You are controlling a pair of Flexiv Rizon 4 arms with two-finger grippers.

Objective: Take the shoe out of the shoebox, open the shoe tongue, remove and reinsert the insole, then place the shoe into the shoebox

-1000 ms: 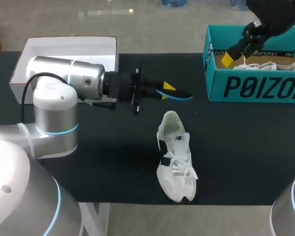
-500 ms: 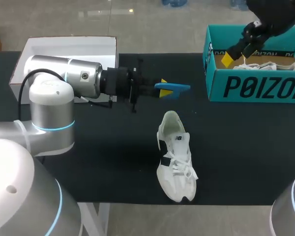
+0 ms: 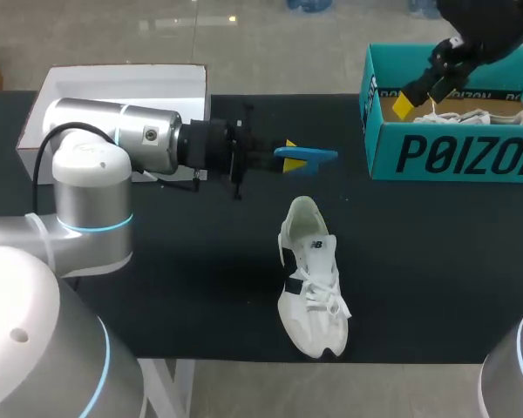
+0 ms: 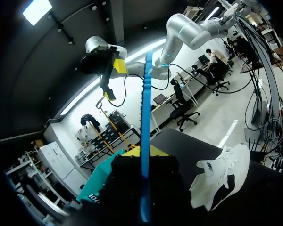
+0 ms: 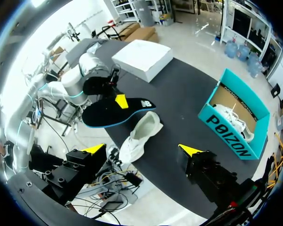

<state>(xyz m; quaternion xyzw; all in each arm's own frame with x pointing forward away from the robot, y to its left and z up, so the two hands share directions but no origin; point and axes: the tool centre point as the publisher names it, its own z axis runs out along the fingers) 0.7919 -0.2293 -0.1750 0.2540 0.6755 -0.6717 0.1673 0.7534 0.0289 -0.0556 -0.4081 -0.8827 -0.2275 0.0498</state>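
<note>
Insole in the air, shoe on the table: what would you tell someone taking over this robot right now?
Left end effector: shut on the insole, held above the table.
Right end effector: open, empty, high over the table.
White shoe lies on the table; teal shoebox at the far right holds a second shoe.
Done: shoe out, insole removed.
Left: reinsert insole, box the shoe.

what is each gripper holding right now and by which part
The left gripper is shut on the blue-edged insole, pinching its flat faces near the middle; the ends stick out on either side of the fingers. The right gripper is open and holds nothing.
</note>
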